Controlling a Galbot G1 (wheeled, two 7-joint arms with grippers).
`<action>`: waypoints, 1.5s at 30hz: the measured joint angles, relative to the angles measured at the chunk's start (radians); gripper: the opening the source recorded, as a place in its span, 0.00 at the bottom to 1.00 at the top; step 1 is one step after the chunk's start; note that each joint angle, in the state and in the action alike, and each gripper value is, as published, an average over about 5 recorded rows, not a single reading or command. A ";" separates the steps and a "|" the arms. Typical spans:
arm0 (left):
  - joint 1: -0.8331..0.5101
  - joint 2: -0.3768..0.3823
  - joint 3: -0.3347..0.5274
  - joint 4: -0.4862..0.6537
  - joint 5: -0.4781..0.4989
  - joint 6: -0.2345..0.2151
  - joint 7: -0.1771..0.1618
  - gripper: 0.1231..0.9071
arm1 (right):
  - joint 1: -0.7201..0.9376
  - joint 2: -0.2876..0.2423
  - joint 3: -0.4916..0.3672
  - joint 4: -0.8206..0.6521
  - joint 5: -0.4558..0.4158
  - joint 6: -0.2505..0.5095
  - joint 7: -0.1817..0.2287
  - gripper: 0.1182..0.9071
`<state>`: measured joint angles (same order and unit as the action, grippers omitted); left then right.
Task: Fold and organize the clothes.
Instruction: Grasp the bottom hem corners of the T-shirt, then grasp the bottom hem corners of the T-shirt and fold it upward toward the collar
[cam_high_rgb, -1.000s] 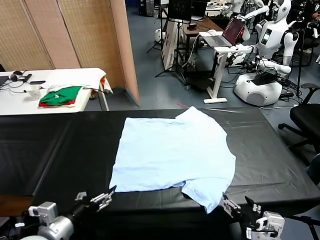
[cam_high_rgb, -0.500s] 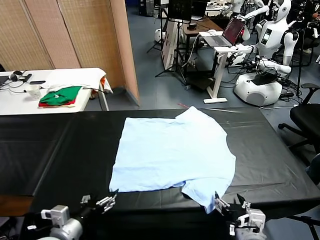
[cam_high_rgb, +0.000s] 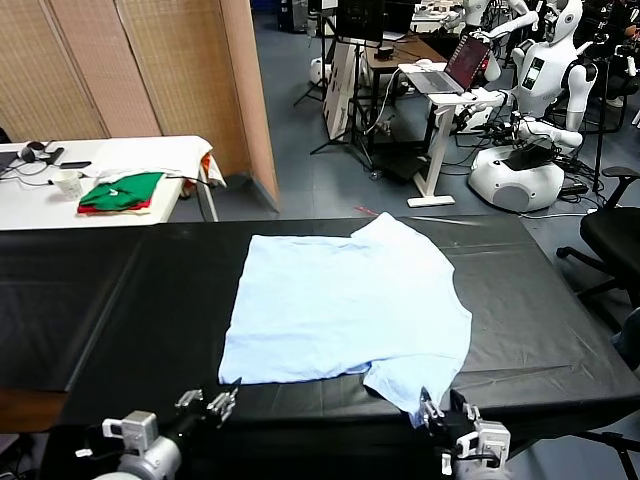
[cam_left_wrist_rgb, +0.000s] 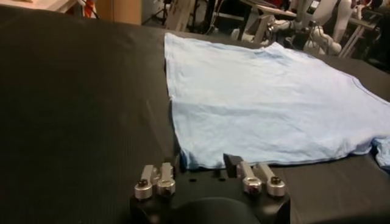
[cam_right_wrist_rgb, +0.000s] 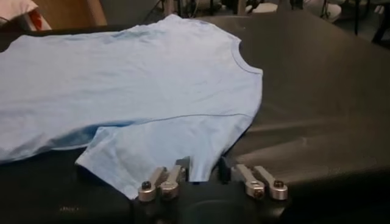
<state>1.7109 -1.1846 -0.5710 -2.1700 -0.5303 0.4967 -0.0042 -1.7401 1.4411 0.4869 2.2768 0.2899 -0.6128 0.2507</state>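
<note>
One T-shirt (cam_high_rgb: 345, 310), pale blue, spread flat across the middle of the black bench (cam_high_rgb: 120, 300), collar toward the right edge, one sleeve reaching the far edge, the other lapping toward the near edge. Left gripper (cam_high_rgb: 222, 402) at the near edge, jaws closing on the shirt's near hem corner, fabric tucked between the fingers (cam_left_wrist_rgb: 234, 166); firm grip not certain. Right gripper (cam_high_rgb: 437, 415) at the near edge too, closing on the tip of the near sleeve (cam_right_wrist_rgb: 155, 155). Beyond the far-left corner, green and red garments (cam_high_rgb: 120, 192) on a white table (cam_high_rgb: 150, 150).
</note>
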 joint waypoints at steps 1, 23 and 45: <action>0.001 0.000 0.000 -0.001 0.000 0.000 -0.001 0.16 | -0.005 -0.003 0.001 0.008 0.008 -0.007 0.003 0.03; 0.230 0.002 -0.116 -0.160 0.005 -0.063 -0.053 0.04 | -0.137 -0.045 0.016 0.168 0.048 -0.026 -0.007 0.03; -0.040 -0.069 -0.037 -0.049 0.026 -0.206 -0.048 0.04 | 0.270 -0.123 -0.017 -0.166 0.060 0.191 -0.066 0.03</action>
<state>1.6705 -1.2531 -0.6082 -2.2192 -0.5044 0.2905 -0.0525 -1.4701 1.3186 0.4695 2.1112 0.3496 -0.4220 0.1849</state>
